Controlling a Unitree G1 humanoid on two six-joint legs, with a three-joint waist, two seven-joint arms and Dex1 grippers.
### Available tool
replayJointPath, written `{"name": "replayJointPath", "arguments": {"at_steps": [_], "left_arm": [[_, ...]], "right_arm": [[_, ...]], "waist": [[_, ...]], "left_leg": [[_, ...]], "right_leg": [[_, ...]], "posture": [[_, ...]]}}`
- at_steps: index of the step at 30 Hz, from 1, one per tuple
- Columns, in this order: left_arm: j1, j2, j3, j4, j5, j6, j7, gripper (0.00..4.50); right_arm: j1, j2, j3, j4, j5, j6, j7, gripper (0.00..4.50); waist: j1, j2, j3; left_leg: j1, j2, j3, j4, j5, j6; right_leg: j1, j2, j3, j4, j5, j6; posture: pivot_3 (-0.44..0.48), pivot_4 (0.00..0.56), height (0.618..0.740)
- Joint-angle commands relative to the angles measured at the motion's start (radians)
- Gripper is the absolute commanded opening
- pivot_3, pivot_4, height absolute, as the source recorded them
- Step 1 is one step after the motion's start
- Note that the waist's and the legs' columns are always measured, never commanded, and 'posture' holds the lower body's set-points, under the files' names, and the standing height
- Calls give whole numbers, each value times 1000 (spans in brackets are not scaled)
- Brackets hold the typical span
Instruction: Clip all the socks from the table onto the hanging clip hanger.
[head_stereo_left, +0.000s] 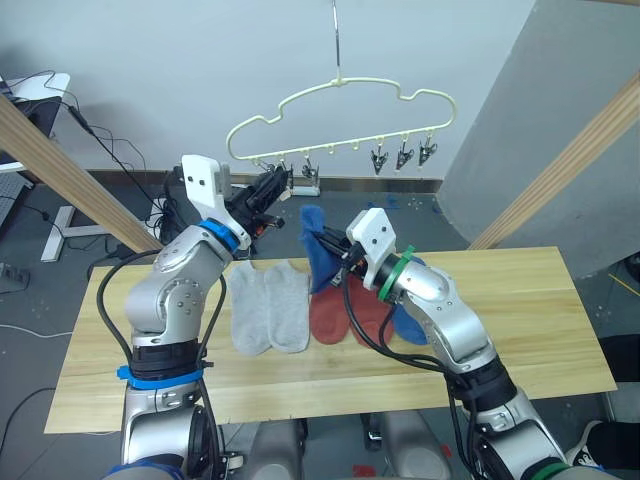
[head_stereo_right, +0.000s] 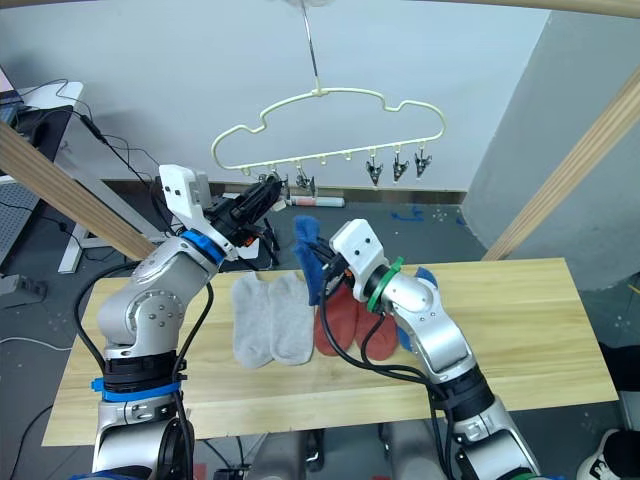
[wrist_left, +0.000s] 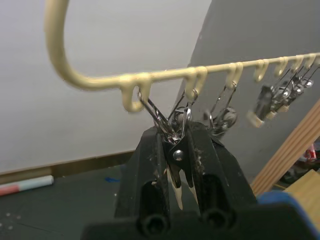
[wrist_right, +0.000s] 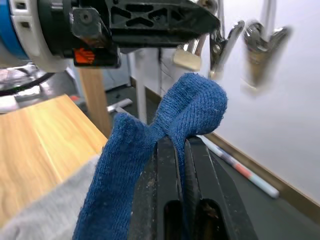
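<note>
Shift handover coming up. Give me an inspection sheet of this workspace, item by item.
Surface: wooden table, bare at its right end.
Job's things: two grey socks and two red socks lying flat; one blue sock on the table; another blue sock lifted; clip hanger hanging above, no sock clipped on it.
Clutter: nothing seen on the table.
Grippers: left gripper squeezing a metal clip; right gripper pinching the lifted blue sock.
Cables: black cables on the floor behind.
Surroundings: slanted wooden poles, white wall.

Silver arms, black cables; blue band behind the left pincer (head_stereo_left: 272, 190), green band behind the right pincer (head_stereo_left: 335, 262).
</note>
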Motion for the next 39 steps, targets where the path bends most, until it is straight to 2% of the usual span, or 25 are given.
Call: {"name": "replayJointPath", "arguments": {"at_steps": [1,13,39], "left_arm": [[-33,8,25,-54,-65,53,16,292],[-72,32,67,-28,-146,151,46,292],[-46,33,77,-38,-171,159,53,292]], "right_arm": [[-33,42,18,33,-4,-58,10,0],[-95,120,12,138,-7,-147,-2,0],[-126,176,-35,243,34,-148,33,0]], "waist": [[5,0,0],[9,0,0],[9,-1,0]], "left_leg": [[0,0,0,0,0,0],[-1,1,-3,0,1,-1],[-2,1,-10,0,3,-5]], "right_leg": [[0,0,0,0,0,0],[0,0,-5,1,0,0],[0,0,-12,3,0,-1]], "posture": [[-94,309,740],[-99,296,740],[-85,269,740]]}}
